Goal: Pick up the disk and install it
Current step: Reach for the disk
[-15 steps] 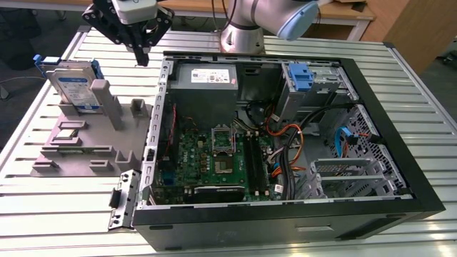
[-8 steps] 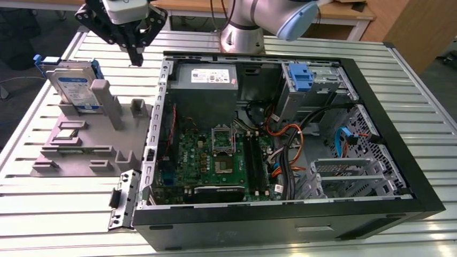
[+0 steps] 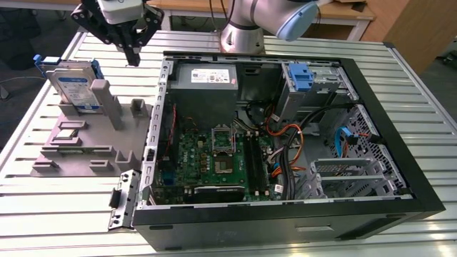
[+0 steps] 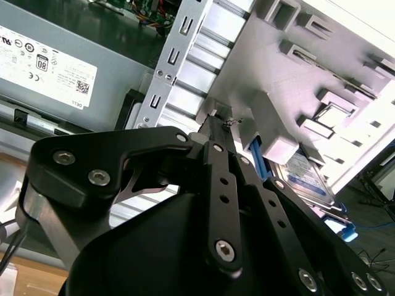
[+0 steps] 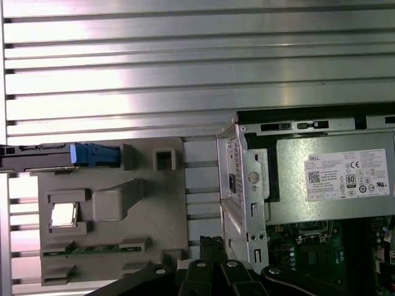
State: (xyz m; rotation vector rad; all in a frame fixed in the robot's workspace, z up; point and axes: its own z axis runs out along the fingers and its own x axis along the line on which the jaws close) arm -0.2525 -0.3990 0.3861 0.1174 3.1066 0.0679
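Disk (image 3: 77, 91) in holder (image 3: 71, 156) — jaws nearby.

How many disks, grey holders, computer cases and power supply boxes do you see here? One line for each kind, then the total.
disk: 1
grey holder: 1
computer case: 1
power supply box: 1
Total: 4

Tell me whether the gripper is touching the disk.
Apart. In the exterior view the gripper hangs beside the disk, which stands upright in the grey holder, and a plain gap shows between them.
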